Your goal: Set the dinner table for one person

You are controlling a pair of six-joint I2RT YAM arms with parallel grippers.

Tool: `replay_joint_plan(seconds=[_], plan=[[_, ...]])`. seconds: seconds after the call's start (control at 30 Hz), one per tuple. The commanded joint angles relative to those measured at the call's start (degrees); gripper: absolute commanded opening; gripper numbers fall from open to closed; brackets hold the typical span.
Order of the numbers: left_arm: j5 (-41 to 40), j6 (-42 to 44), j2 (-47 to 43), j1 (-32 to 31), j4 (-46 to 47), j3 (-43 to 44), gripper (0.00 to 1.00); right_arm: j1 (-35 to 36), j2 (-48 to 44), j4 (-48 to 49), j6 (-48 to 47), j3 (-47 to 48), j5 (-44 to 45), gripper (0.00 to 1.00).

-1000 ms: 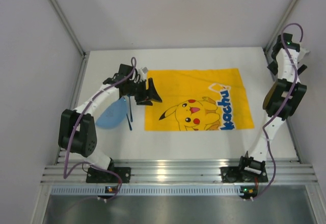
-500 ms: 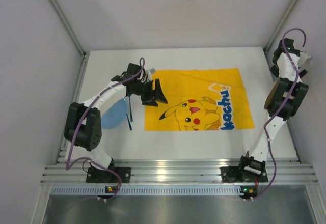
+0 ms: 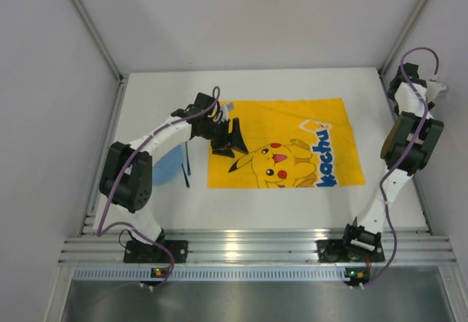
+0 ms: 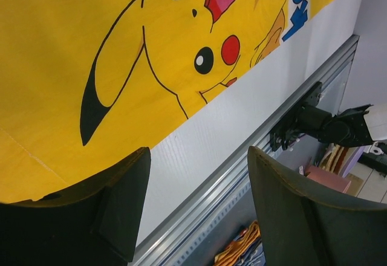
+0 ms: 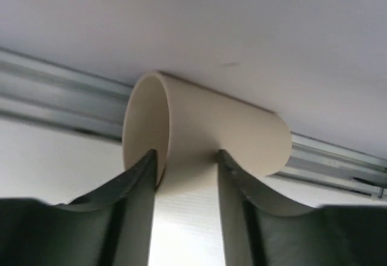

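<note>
The dinner table (image 3: 292,205) is a white tabletop with a yellow Pikachu mat (image 3: 292,121) on it. My left gripper (image 3: 232,140) hovers open over the mat's left part, with nothing between its fingers (image 4: 198,157). At the far right corner my right gripper (image 5: 186,157) is closing on a beige cup (image 5: 242,133). The cup lies on its side against the rail, its mouth turned left. From above, only a pale bit of the cup (image 3: 437,85) shows beside the right wrist. A blue plate (image 3: 167,167) and a dark blue utensil (image 3: 188,162) lie left of the mat.
Grey walls and metal posts close in the table on three sides. An aluminium rail (image 3: 256,245) runs along the near edge, holding both arm bases. The left arm's elbow (image 3: 128,179) rises over the table's left edge, partly covering the plate.
My left gripper has moved slightly right over the mat's left part. The right gripper's jaws are closing in onto the cup.
</note>
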Motion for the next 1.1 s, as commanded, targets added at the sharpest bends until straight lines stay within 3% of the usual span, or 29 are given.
replay_joint_plan(seconds=[0.0, 0.03, 0.1, 0.13, 0.3, 0.47, 0.83, 1.07], plan=[[-0.5, -0.6, 0.2, -0.2, 0.1, 1.7, 0.70, -3.5, 1.0, 0.4, -0.4, -2.3, -1.6, 0.34], [-0.5, -0.7, 0.2, -0.3, 0.5, 1.5, 0.70, -3.5, 1.0, 0.2, -0.6, -1.9, -1.9, 0.19], [-0.5, -1.3, 0.4, -0.4, 1.1, 1.2, 0.69, -3.5, 0.7, -0.7, -1.2, -1.2, -2.1, 0.02], [-0.4, -1.8, 0.3, -0.6, 1.5, 1.1, 0.69, -3.5, 0.5, -1.0, -1.4, -1.0, -2.7, 0.00], [-0.6, -2.8, 0.1, -1.4, 2.7, 1.3, 0.69, -3.5, -5.2, -0.7, -3.0, -4.4, -3.5, 0.00], [-0.5, -3.6, -1.0, -1.6, 4.8, -0.2, 0.69, -2.6, -12.5, -1.3, -3.3, -8.6, -11.6, 0.00], [0.2, -4.2, -4.6, -1.6, 9.4, -5.0, 0.69, 4.6, -34.8, -1.9, -4.9, -19.9, -19.3, 0.00], [-1.5, -2.7, -7.6, -1.6, 9.3, -7.0, 0.69, 8.4, -43.1, -1.4, -3.3, -23.6, -27.2, 0.00]])
